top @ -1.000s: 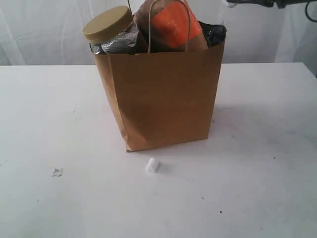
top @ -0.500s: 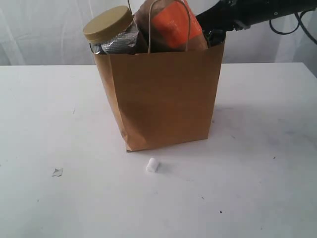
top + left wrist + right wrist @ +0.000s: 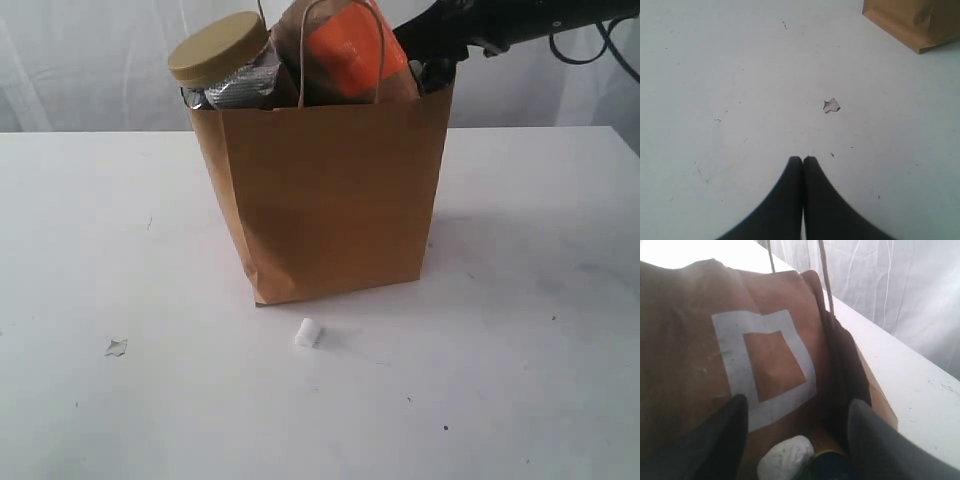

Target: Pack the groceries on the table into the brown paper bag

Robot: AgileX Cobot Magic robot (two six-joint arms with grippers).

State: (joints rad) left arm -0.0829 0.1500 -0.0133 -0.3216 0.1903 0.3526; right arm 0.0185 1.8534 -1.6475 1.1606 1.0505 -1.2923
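Observation:
The brown paper bag [image 3: 335, 200] stands upright in the middle of the table [image 3: 520, 330]. A clear jar with a mustard lid [image 3: 218, 47] and a brown-orange pouch [image 3: 350, 52] stick out of its top. My right arm [image 3: 470, 25] reaches down into the bag's right corner. My right gripper [image 3: 797, 407] is open inside the bag beside the pouch's back [image 3: 765, 360], which has a white square label. A white rounded top [image 3: 785, 457] and a navy piece [image 3: 832, 466] lie below it, untouched. My left gripper [image 3: 802, 159] is shut and empty above the table [image 3: 740, 75].
A small white cylinder [image 3: 307, 332] lies on the table in front of the bag. A small torn scrap [image 3: 116, 347] lies at the front left, also the scrap [image 3: 831, 105] ahead of the left gripper. A bag corner [image 3: 920, 25] shows beyond it.
My right arm has come down from the top right to the bag's right corner. Nothing else on the table has moved.

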